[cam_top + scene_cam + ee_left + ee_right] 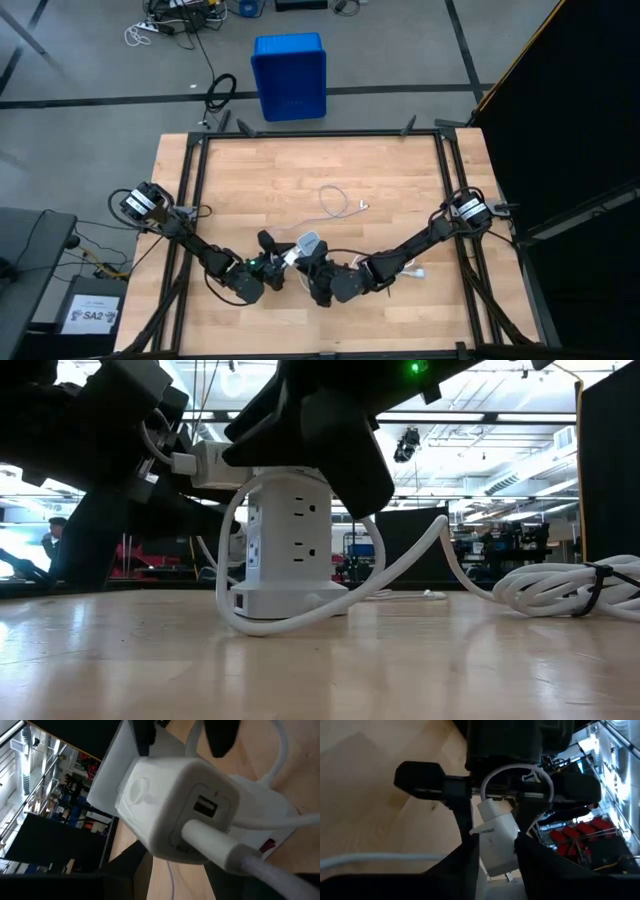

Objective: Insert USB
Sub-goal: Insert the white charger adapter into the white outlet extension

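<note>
- Your right gripper (495,865) is clamping the charger block (496,840) at the table's (260,170) near-centre.
- Your left gripper (268,262) is sitting just beside it; its fingers are part open.
- The USB (333,205) is lying loose, well apart, farther up the table.
- Its plug end (362,207) is pointing toward the right arm's side, so that arm looks nearer.

Both arms reach low toward the middle of the table's near edge, elbows bent, wrists nearly meeting. The left gripper (272,262) angles in from the left, its fingers (220,737) spread apart. The right gripper (315,268) comes in from the right, its fingers (465,852) pressed against something white held between them.
</note>
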Controlling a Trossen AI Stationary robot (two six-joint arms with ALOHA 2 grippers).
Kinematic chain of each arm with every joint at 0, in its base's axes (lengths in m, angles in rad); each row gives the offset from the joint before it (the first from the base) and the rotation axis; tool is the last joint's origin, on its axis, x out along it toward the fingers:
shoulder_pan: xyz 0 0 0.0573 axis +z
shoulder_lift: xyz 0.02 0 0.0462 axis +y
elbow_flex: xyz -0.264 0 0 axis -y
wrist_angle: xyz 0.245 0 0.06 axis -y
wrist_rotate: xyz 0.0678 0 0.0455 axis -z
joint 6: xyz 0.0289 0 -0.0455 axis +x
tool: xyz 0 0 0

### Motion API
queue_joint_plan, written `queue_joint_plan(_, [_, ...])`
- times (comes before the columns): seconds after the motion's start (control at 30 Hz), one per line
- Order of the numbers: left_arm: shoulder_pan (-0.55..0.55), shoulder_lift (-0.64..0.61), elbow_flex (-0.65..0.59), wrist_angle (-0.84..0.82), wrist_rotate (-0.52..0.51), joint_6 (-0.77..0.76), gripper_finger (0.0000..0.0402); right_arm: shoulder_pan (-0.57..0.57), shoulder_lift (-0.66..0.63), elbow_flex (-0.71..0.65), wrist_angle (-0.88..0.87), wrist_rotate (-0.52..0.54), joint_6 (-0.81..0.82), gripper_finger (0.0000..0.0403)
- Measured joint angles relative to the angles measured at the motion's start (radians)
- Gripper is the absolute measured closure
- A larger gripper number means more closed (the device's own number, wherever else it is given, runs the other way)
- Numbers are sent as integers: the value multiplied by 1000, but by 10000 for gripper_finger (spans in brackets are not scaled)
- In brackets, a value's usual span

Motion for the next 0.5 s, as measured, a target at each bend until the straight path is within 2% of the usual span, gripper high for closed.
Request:
queue_joint_plan(0.3, [0, 0, 0, 8, 0, 8, 255, -22, 11, 0, -5, -10, -33, 214])
queue_joint_plan(0.5, [1, 1, 0, 16, 13, 26, 255, -46, 42, 2, 56, 6, -66, 195])
